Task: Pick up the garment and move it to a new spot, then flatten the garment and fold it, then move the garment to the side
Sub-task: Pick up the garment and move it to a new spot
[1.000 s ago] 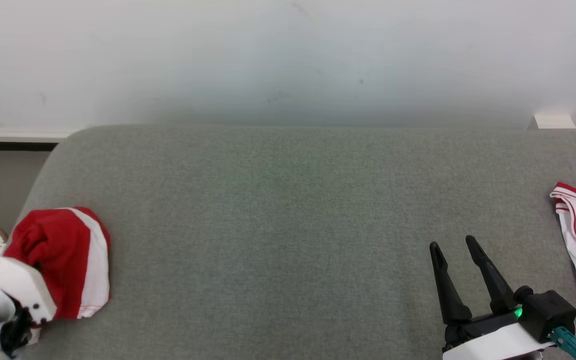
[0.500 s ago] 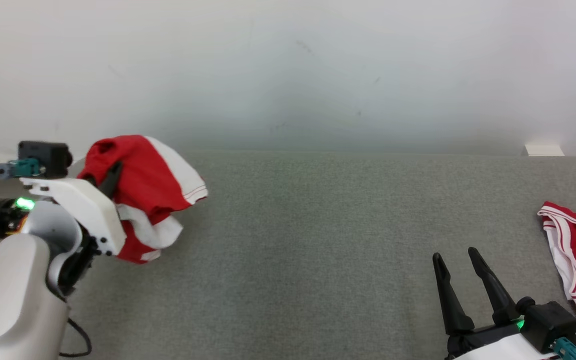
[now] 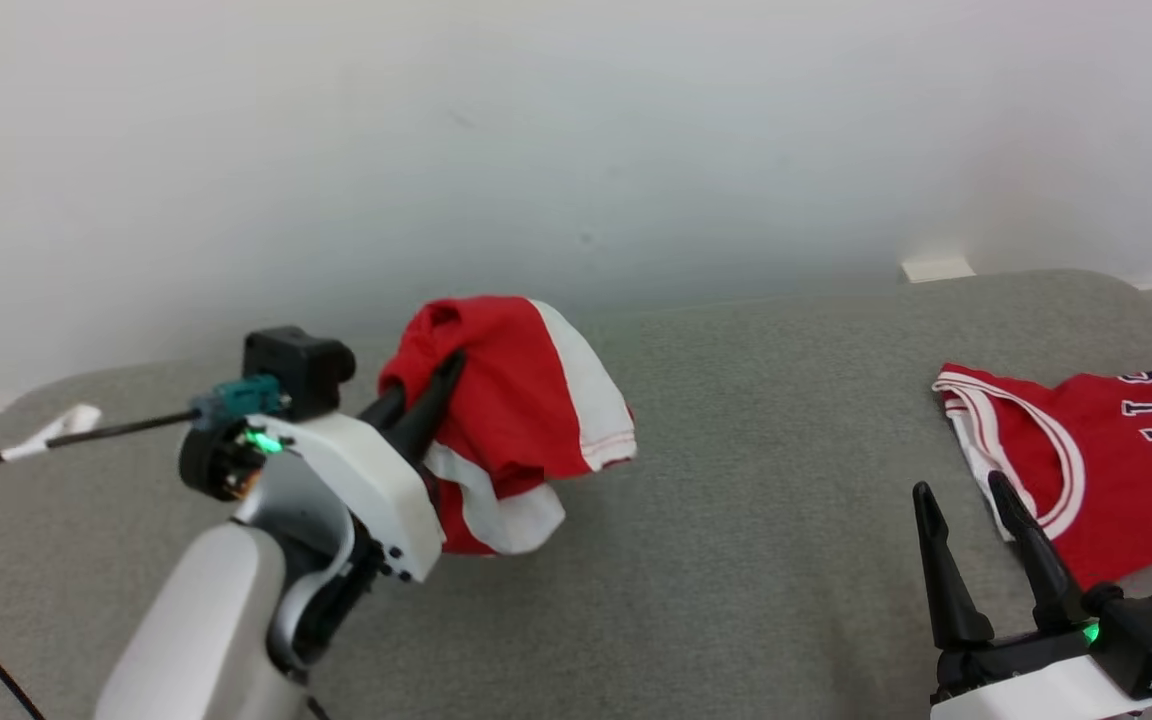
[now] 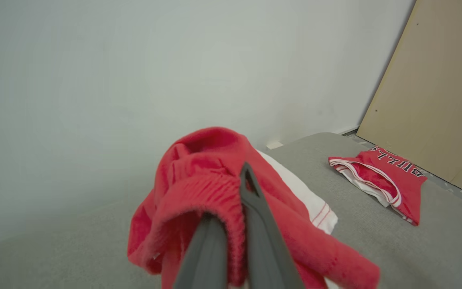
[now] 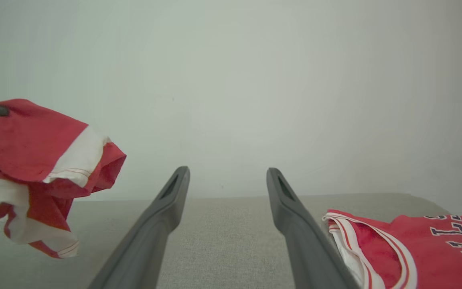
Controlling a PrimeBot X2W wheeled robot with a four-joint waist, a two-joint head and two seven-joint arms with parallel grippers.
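At the left, the left fingers point(image 3: 431, 392) are pressed fully together on a fold of the crumpled red-and-white fabric garment point(image 3: 521, 400). The garment is held lifted over the left-middle part of the grey fabric-covered padded surface point(image 3: 756, 570). It is bunched and draped to the right of and below the fingertips, so no long axis can be made out. Whether its lowest white folds touch the surface cannot be told. To its right, the middle of the surface is judged the likely new spot. Further right and nearer, the right fingers point(image 3: 941, 570) are spread wide with nothing between them. They are well apart from the garment, so the left arm is the nearer one. At the far right, a red sleeveless jersey with white trim and dark lettering point(image 3: 1116, 450) is laid out flat just beside the right fingers.
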